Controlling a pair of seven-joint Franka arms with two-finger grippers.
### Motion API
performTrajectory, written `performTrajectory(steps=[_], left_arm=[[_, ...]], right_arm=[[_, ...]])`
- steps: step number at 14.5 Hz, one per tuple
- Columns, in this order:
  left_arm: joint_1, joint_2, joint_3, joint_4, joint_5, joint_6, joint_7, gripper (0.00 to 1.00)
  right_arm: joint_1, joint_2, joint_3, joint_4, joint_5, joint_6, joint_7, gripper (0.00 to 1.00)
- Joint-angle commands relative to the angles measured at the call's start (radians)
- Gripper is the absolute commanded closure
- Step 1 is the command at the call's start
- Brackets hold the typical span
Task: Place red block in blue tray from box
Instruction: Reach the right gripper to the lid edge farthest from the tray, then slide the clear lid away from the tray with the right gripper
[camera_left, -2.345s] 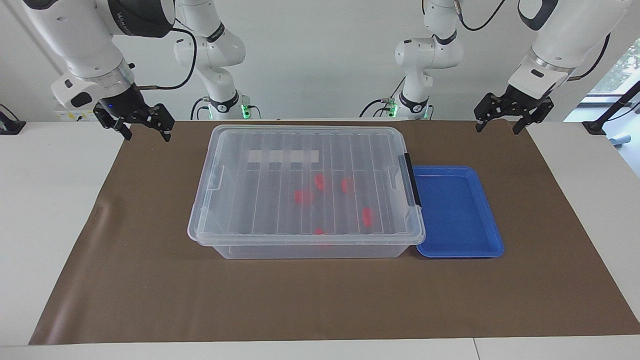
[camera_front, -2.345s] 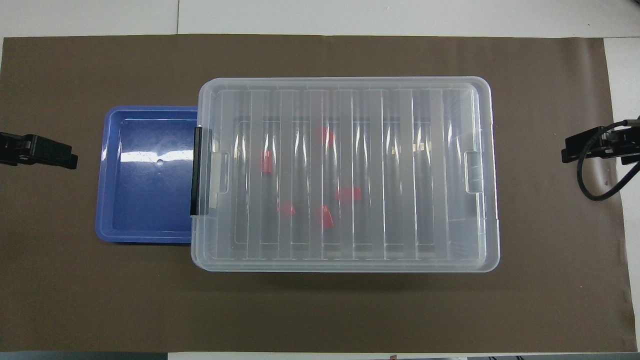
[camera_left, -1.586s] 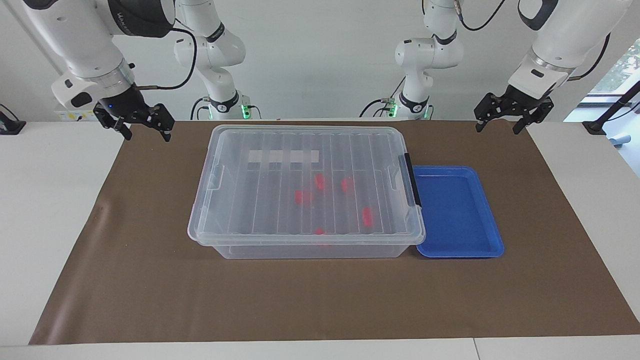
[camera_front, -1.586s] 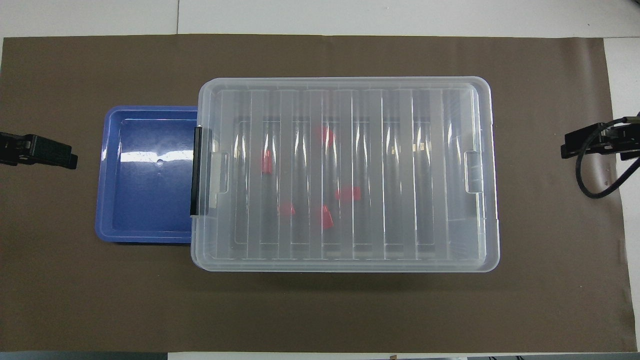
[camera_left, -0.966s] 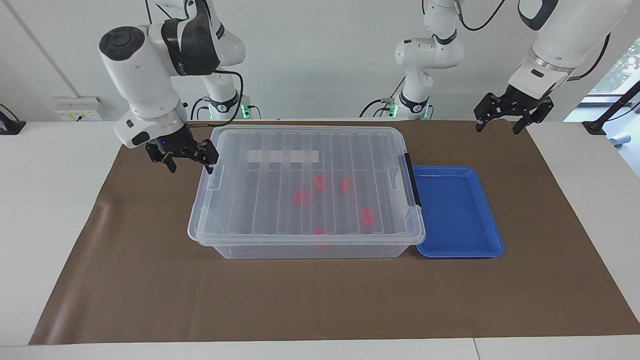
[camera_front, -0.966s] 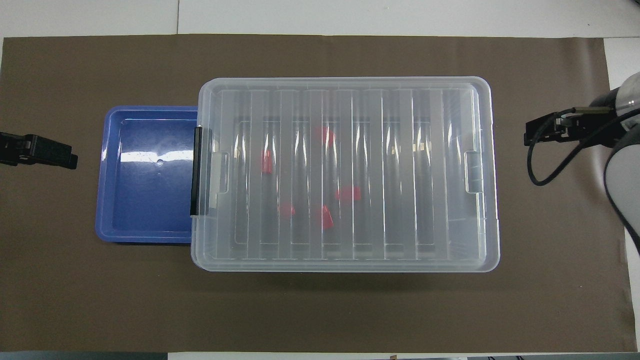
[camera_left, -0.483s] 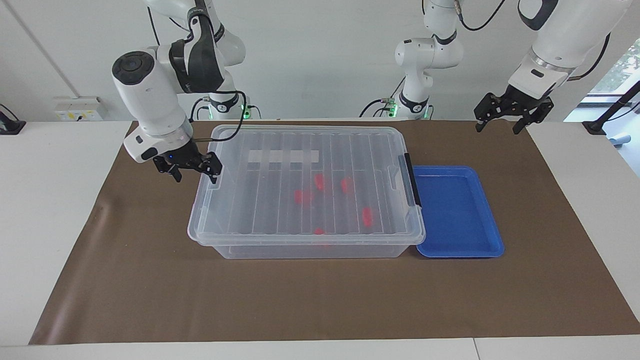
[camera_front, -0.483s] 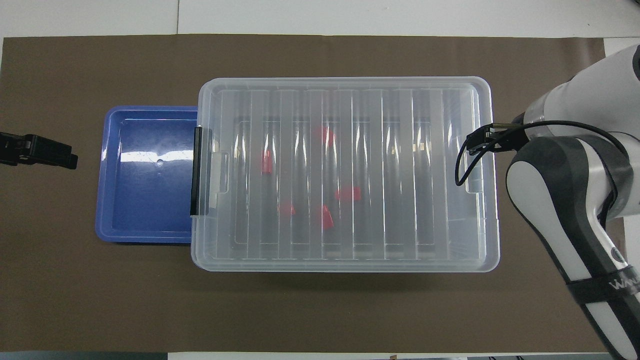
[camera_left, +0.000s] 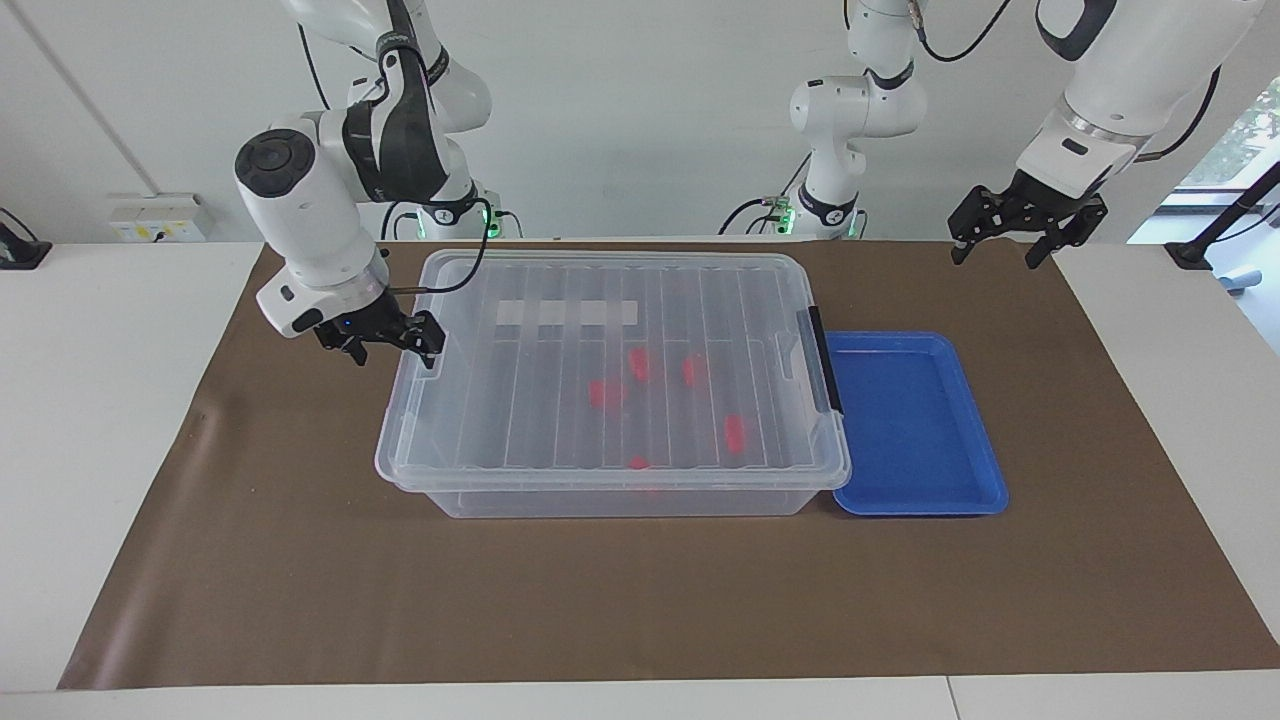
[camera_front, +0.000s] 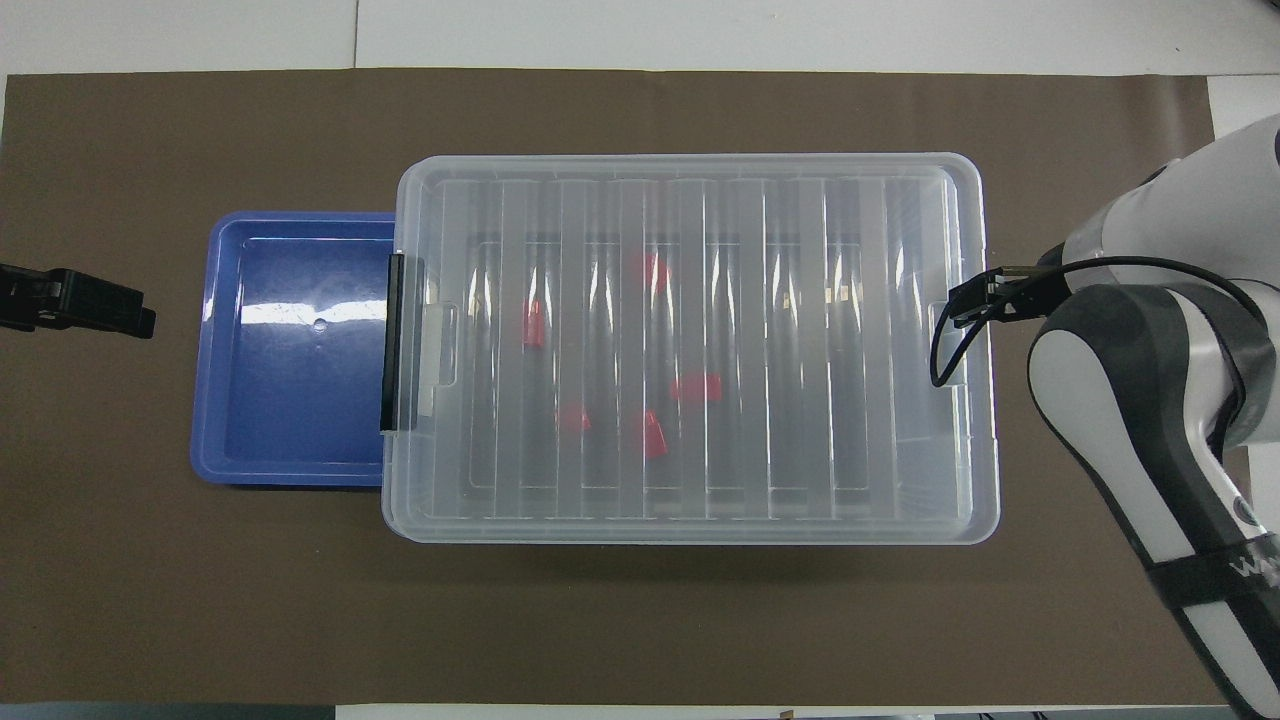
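The box (camera_left: 610, 370) is a clear tub with its ribbed lid shut and a black latch (camera_left: 826, 360) at the end toward the left arm. Several red blocks lie inside, one of them (camera_left: 735, 432) nearest the latch end; it also shows in the overhead view (camera_front: 533, 323). The blue tray (camera_left: 915, 420) is empty and stands against the box's latch end. My right gripper (camera_left: 394, 358) is open, low at the lid's end toward the right arm, one finger over the lid's edge. My left gripper (camera_left: 995, 258) is open and waits in the air near the mat's corner.
A brown mat (camera_left: 300, 560) covers the white table under the box and tray. The two arms' own bases stand at the robots' edge of the table. The right arm's body (camera_front: 1150, 400) hangs over the mat beside the box.
The right arm has swung in from the mat's corner and come down to the box's end, its gripper still open. The left arm, box, tray and blocks have not moved.
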Motion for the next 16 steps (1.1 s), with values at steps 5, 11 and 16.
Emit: performTrajectory(steps=[5, 11, 16], left_arm=[[-0.001, -0.015, 0.005, -0.018, -0.006, -0.004, 0.006, 0.00], [-0.001, -0.015, 0.005, -0.018, -0.006, -0.004, 0.006, 0.00], [-0.001, -0.018, 0.008, -0.020, -0.006, -0.024, 0.003, 0.00]], right_arm=[[-0.013, -0.037, -0.030, -0.067, 0.010, 0.050, -0.071, 0.00], [-0.013, -0.037, -0.091, -0.071, 0.010, 0.065, -0.171, 0.00], [-0.013, -0.036, -0.155, -0.071, 0.008, 0.085, -0.289, 0.00]])
